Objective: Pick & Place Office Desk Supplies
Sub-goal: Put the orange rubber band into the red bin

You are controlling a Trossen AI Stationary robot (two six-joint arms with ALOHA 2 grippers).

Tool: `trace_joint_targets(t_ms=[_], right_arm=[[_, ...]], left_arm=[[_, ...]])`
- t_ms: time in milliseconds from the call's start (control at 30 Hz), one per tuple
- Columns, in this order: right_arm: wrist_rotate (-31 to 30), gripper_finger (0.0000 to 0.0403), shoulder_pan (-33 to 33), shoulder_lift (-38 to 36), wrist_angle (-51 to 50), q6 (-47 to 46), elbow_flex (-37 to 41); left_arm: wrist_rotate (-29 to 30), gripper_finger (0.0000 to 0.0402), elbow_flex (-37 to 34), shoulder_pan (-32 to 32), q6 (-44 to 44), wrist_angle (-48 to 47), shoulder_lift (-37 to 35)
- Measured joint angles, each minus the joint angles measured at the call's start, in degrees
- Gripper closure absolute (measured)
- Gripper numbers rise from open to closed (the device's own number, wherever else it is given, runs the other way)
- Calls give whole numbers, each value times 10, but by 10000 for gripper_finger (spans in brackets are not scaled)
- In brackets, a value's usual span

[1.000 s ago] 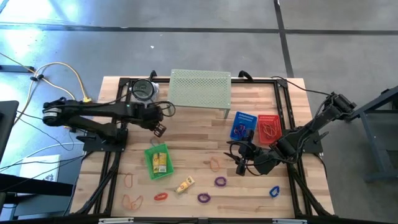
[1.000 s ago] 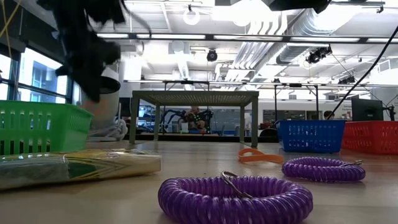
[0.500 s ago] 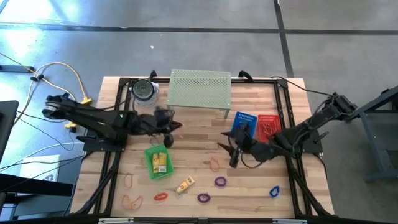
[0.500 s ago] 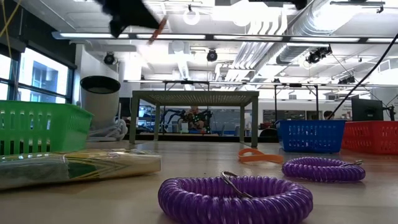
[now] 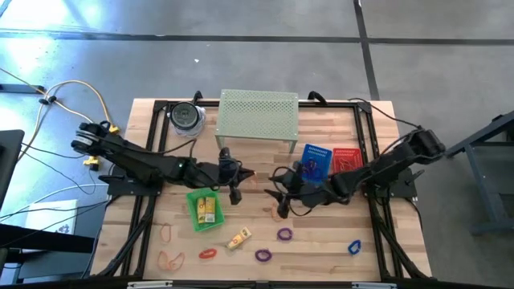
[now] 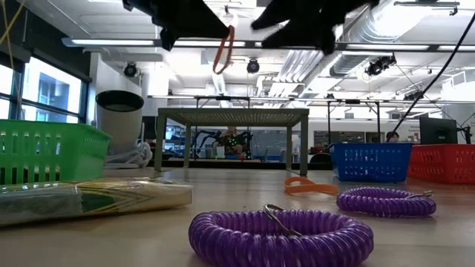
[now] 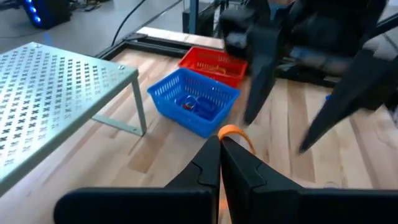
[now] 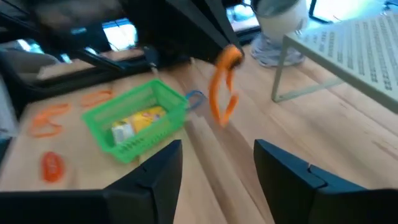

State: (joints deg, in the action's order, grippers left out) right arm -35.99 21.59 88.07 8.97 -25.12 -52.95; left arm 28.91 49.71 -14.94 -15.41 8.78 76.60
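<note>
- Two arms meet above the counter (image 5: 321,233). The left end effector (image 5: 235,178) is pressed together, pinching an orange loop (image 8: 222,84) that hangs free in the air.
- Just beside it, the right end effector (image 5: 279,197) is spread, nothing between its fingers.
- Risk, I think: the thin loop can swing or slip out if the two collide during a handover.
- Below the left end effector, the green basket (image 5: 202,207) holds yellow packets (image 8: 134,123).
- Beyond the right one, the blue basket (image 7: 194,100) holds blue loops and the red basket (image 7: 214,62) some loops.
</note>
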Motion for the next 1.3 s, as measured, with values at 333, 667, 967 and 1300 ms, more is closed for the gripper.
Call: trace_joint_targets(t_ms=[333,667,967,1300], right_arm=[[21,247,-34,42,113,65,0],[63,251,-41,42,149,101,0],[77,210,-69,47,144,94,0],[141,211,-89,58,149,74,0]], left_arm=[[0,401,0,10,25,4,0],[-1,401,0,21,46,-8,0],[-1,401,0,21,39,-9,0],[-2,401,0,21,38,-8,0]])
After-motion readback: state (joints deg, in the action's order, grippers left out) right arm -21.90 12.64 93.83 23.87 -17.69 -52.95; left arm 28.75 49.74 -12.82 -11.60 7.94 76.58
